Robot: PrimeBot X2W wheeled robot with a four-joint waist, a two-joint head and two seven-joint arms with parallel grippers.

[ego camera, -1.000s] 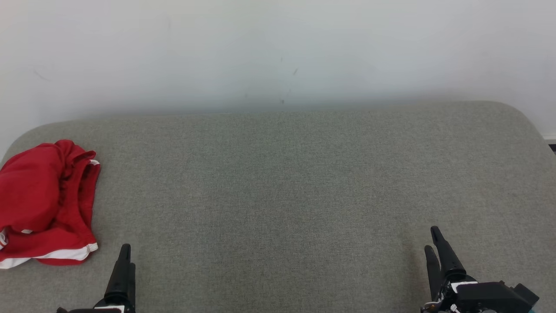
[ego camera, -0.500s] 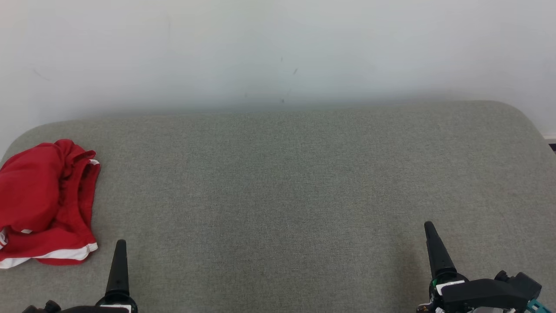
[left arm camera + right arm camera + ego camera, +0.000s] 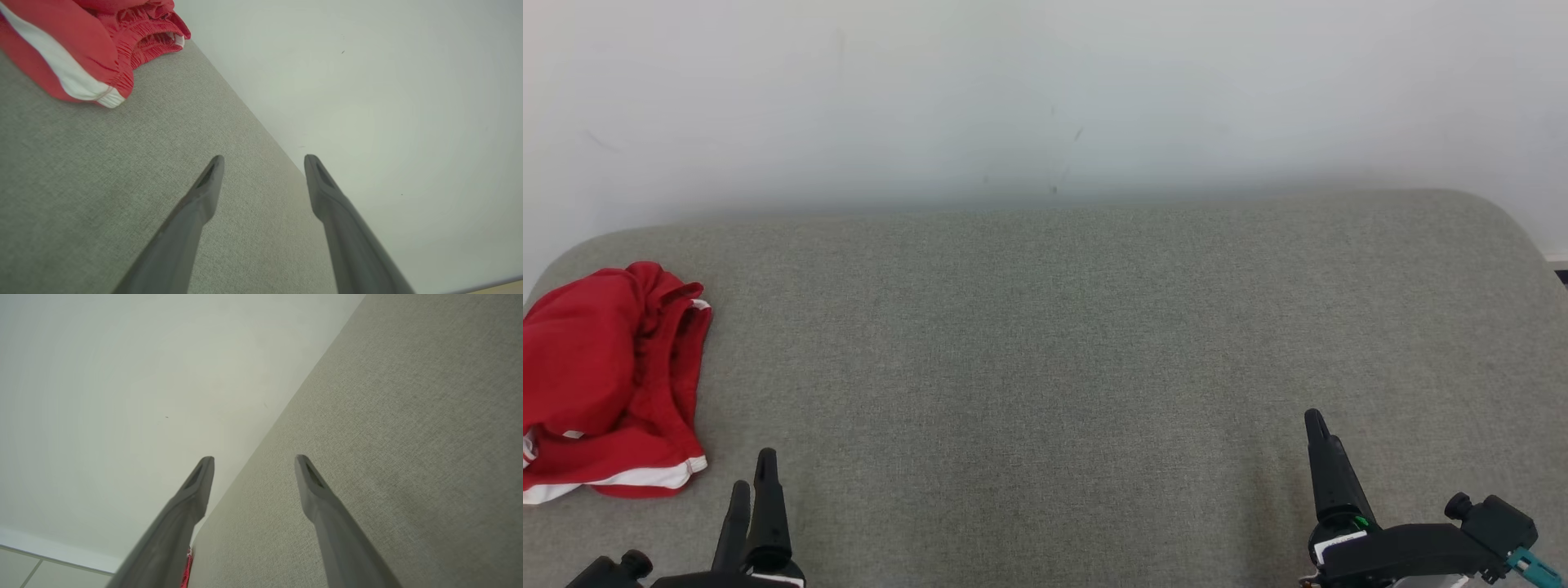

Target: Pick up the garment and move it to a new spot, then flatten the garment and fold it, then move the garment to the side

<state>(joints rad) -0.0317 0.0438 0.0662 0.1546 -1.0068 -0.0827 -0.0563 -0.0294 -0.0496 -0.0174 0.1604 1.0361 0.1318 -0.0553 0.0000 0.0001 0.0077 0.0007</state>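
The garment is red with a white band, lying crumpled at the far left of the grey upholstered surface. My left gripper hovers at the lower left, just right of the garment's near corner, apart from it. In the left wrist view the garment fills the upper left corner, and the left gripper is open with nothing between its fingers. My right gripper is at the lower right, far from the garment. It is open and empty in the right wrist view, where a red sliver of garment shows beside one finger.
A plain white wall rises directly behind the grey surface. The surface has rounded back corners, and its left edge runs close beside the garment. A strip of pale floor shows past the surface's far end in the right wrist view.
The left gripper has rolled and shifted slightly right, so both its fingers show now. The right gripper has crept up and to the left while turning. The garment has not moved.
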